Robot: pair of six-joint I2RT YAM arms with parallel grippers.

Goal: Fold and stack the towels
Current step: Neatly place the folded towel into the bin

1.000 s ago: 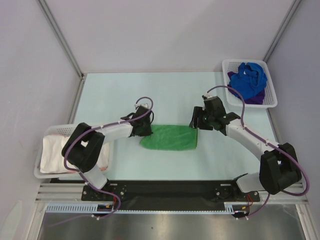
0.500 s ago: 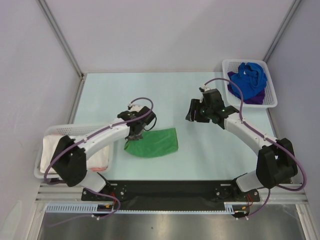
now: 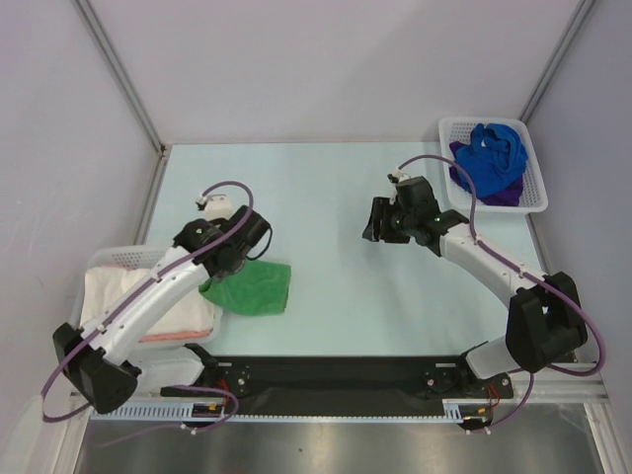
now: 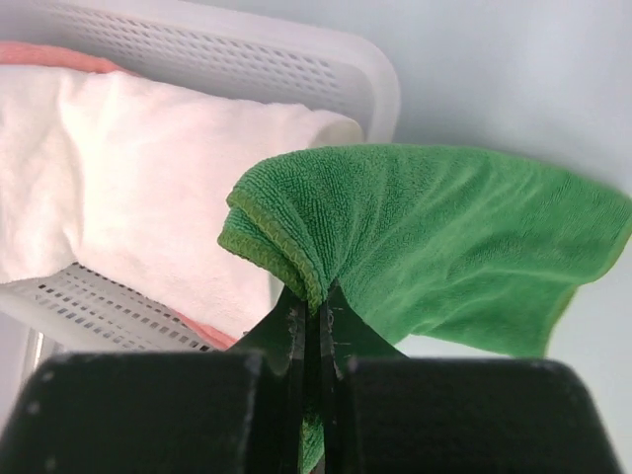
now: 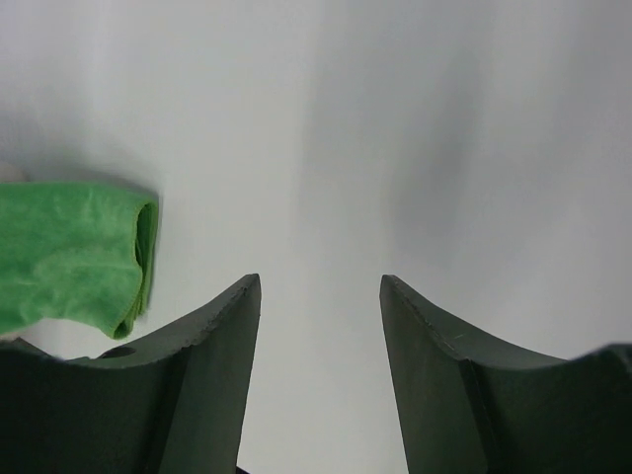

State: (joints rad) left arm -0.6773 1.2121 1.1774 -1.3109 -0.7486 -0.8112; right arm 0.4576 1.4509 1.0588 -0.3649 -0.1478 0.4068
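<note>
A folded green towel (image 3: pixel 252 288) lies near the table's left front, its left edge pinched in my shut left gripper (image 3: pixel 219 280). In the left wrist view the green towel (image 4: pixel 434 237) hangs from the closed fingers (image 4: pixel 318 306), right beside the white towel (image 4: pixel 128 188). That white towel (image 3: pixel 118 296) lies folded in the left basket (image 3: pixel 109 257) over a pinkish one (image 3: pixel 178 334). A royal blue towel (image 3: pixel 494 148) and a purple one (image 3: pixel 504 193) are bunched in the right basket (image 3: pixel 538 197). My right gripper (image 3: pixel 380 222) hovers open above bare table, holding nothing.
White walls enclose the pale table on three sides. The left basket's rim (image 4: pixel 296 69) sits just left of the held towel. In the right wrist view the green towel's end (image 5: pixel 89 257) shows at the far left, with bare table (image 5: pixel 415 148) ahead.
My left gripper has dragged the green towel left and nearer the front, up to the left basket. My right gripper let it go earlier and has drawn back slightly up and left.
</note>
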